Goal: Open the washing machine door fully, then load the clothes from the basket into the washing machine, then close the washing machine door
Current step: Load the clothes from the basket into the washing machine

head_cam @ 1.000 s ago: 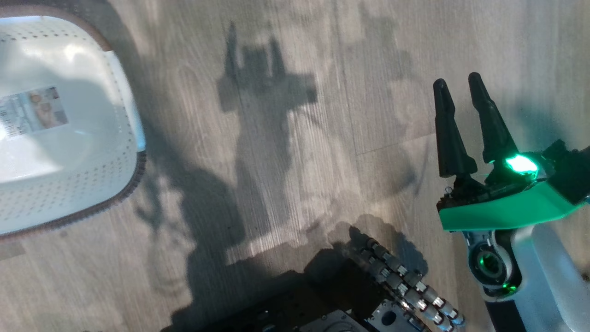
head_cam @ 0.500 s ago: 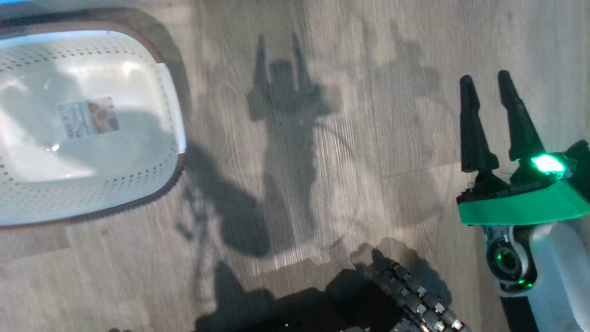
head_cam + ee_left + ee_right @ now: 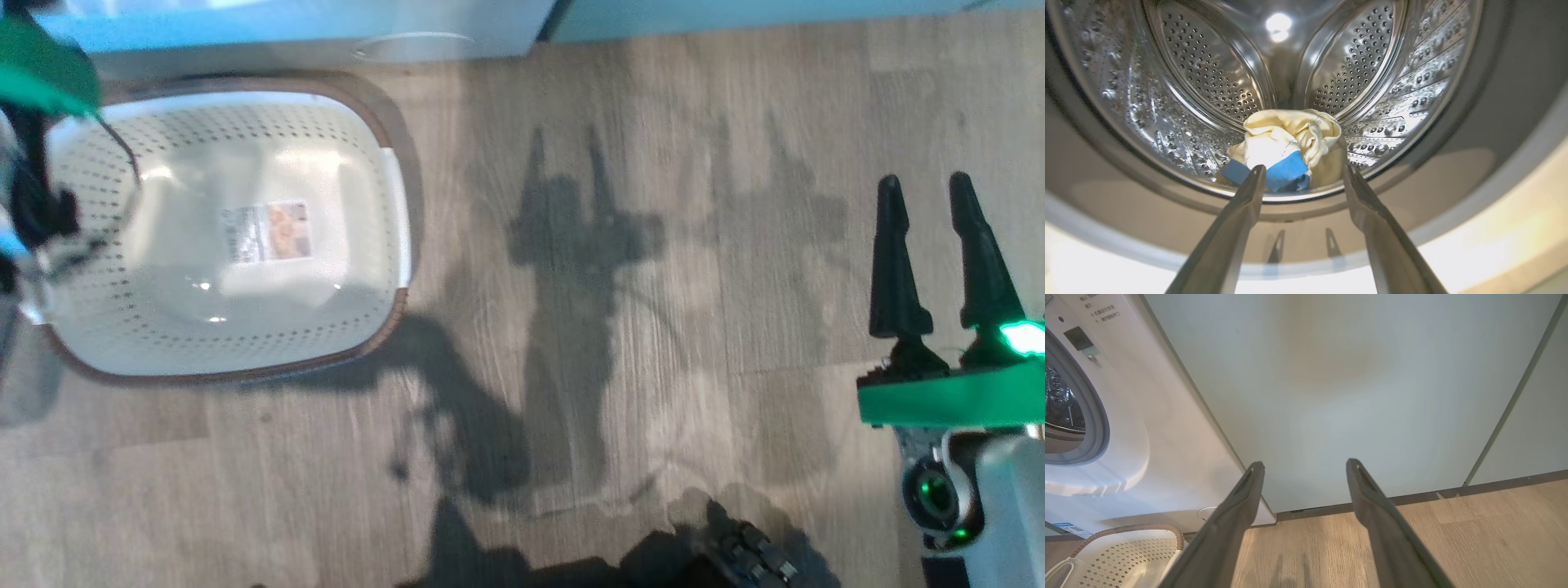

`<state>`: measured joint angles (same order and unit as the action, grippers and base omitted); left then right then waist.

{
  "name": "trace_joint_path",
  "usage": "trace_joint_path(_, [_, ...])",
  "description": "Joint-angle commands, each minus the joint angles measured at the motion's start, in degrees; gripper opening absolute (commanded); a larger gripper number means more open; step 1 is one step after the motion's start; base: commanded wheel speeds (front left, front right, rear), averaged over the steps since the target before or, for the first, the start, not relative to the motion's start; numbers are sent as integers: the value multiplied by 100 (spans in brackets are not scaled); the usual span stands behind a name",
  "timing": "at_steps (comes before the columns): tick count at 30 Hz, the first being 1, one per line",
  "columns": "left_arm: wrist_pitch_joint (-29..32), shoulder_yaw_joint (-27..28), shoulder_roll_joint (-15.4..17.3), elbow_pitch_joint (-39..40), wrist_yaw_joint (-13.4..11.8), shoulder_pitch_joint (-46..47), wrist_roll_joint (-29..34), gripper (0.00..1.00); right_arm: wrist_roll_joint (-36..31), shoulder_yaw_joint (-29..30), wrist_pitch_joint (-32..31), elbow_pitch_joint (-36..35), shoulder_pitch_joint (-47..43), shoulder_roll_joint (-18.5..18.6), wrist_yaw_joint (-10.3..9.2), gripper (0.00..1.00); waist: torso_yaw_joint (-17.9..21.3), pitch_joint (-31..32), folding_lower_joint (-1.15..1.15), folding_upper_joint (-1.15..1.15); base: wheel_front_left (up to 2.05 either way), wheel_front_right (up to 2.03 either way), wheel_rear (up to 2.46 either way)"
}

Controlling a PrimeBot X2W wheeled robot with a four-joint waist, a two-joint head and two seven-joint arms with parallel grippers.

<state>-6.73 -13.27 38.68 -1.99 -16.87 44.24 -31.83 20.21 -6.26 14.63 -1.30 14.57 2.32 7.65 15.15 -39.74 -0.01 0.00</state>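
I see the clothes [image 3: 1286, 147] lying loose inside the washing machine [image 3: 1208, 73] just beyond my left hand [image 3: 1304, 168], fingers apart and empty like my right hand [image 3: 923, 181], and the basket [image 3: 245, 139] bare, so I judge only shutting the door remains.

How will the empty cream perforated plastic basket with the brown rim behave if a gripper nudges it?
Probably light: the cream perforated plastic basket holds just a label sticker on its bottom, so it may skate across the smooth wood-look floor. Likely stable: it looks wide and low, so tipping seems unlikely. Its thin holed walls may flex if pinched.
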Motion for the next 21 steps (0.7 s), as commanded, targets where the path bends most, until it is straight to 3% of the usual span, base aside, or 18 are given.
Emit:
trace_joint_path(1, [-120, 262, 188, 355, -96, -236, 2, 100, -91, -15, 37, -189, -211, 55, -16, 100, -206, 223, 1, 0, 0, 0, 0])
trace_joint_path(6, [-460, 153, -81, 893, -489, -1308, 146, 100, -318, 256, 37, -193, -461, 55, -16, 100, -538, 601, 1, 0, 0, 0, 0])
trace_joint_path(13, [-694, -21, -521, 1294, -807, -2305, 240, 100, -620, 397, 37, -184, -741, 55, -16, 100, -858, 1118, 1, 0, 0, 0, 0])
trace_joint_path(21, [-795, -143, -969, 1503, -957, -3262, 240, 100, -890, 450, 37, -113, -1109, 55, -16, 100, -1134, 1810, 1, 0, 0, 0, 0])
